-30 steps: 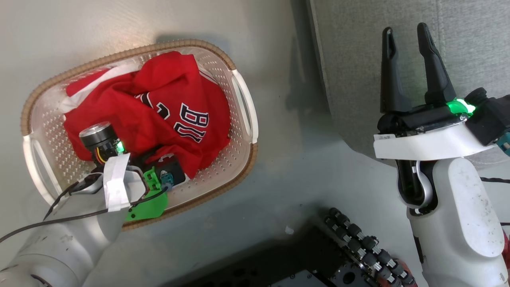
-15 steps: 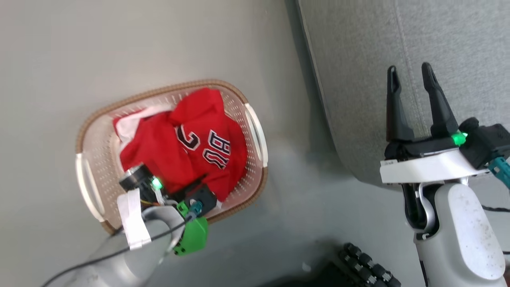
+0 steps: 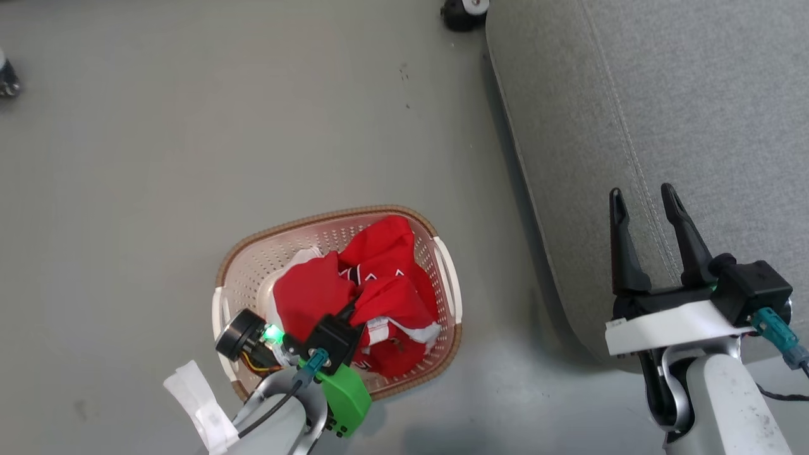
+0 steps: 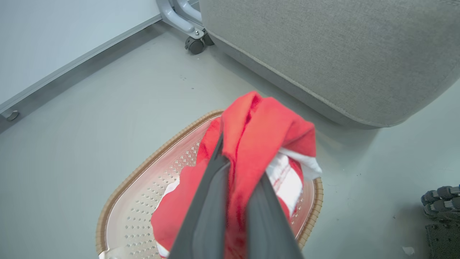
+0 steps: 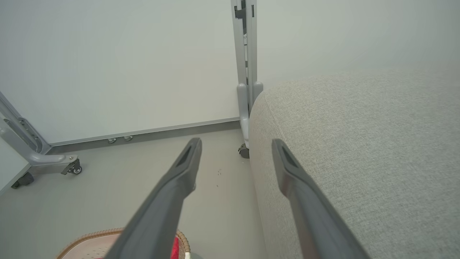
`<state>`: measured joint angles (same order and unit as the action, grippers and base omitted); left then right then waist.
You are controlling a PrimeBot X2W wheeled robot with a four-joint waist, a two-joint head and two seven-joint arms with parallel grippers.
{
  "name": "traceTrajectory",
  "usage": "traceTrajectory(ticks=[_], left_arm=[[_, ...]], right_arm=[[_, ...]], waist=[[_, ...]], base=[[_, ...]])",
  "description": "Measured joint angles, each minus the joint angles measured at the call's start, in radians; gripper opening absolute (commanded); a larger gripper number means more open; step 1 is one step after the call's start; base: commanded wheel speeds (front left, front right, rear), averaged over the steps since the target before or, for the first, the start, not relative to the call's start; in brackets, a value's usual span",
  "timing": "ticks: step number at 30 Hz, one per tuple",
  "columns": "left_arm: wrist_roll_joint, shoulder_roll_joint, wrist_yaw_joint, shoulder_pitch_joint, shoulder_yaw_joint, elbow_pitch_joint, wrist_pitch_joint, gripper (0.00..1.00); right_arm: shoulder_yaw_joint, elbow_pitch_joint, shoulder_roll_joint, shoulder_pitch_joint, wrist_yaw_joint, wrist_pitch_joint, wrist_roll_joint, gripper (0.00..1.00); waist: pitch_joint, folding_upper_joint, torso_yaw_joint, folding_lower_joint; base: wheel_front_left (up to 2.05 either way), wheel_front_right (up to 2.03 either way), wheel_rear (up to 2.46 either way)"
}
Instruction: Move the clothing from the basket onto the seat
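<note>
- Two tools are in play: your left tool (image 4: 239, 158) is low over the basket (image 3: 328, 213), and your right tool (image 3: 641, 196) is over the near left edge of the seat (image 3: 695, 95).
- Your left tool is clamped on a bunched fold of the red clothing (image 3: 313, 291). In the left wrist view the fabric drapes over both fingers (image 4: 212, 201) and hides their tips.
- That pinched fold stands above the basket's brown rim. The rest of the clothing is heaped inside, toward the basket's right side.
- The perforated bottom on the basket's left side is bare.
- Black-and-white lettering (image 3: 361, 275) shows on the far part of the heap, and white trim (image 3: 379, 328) shows on the near part, close to your left tool.
- Your right tool's fingers are spread wide with nothing between them. In the right wrist view one finger lies across the seat and the other across the floor (image 3: 189, 126).
- The basket sits on the grey floor just left of the seat, with a strip of floor between them.
- A black caster (image 3: 461, 9) stands at the seat's far left corner.
</note>
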<state>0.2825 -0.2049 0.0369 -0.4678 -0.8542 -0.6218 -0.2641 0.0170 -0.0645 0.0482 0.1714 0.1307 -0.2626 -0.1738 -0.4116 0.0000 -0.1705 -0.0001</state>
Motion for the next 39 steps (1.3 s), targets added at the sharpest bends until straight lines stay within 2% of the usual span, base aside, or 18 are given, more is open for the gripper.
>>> traceTrajectory(ticks=[11, 21, 33, 39], left_arm=[[-0.034, 0.059, -0.002, 0.137, 0.191, 0.203, 0.000, 0.00], [-0.097, 0.103, -0.047, 0.222, 0.310, 0.342, 0.000, 0.00], [-0.146, 0.137, -0.099, 0.234, 0.357, 0.426, 0.000, 0.00], [-0.155, 0.149, -0.117, 0.233, 0.346, 0.431, 0.000, 0.00]], right_arm=[[0.004, -0.022, 0.000, -0.102, 0.000, 0.000, 0.013, 1.00], [0.020, -0.031, 0.000, -0.194, 0.000, 0.000, 0.009, 1.00], [0.049, -0.026, 0.000, -0.234, 0.000, 0.000, 0.000, 1.00], [0.135, -0.017, 0.001, -0.234, 0.000, 0.000, 0.001, 1.00]], waist=[[0.191, 0.0000, 0.063, 0.0000], [0.352, 0.0000, 0.093, -0.0001], [0.438, 0.0000, 0.112, 0.0000], [0.438, 0.0000, 0.124, 0.0000]], base=[[0.00, 0.00, 0.00], [0.00, 0.00, 0.00], [0.00, 0.00, 0.00], [0.00, 0.00, 0.00]])
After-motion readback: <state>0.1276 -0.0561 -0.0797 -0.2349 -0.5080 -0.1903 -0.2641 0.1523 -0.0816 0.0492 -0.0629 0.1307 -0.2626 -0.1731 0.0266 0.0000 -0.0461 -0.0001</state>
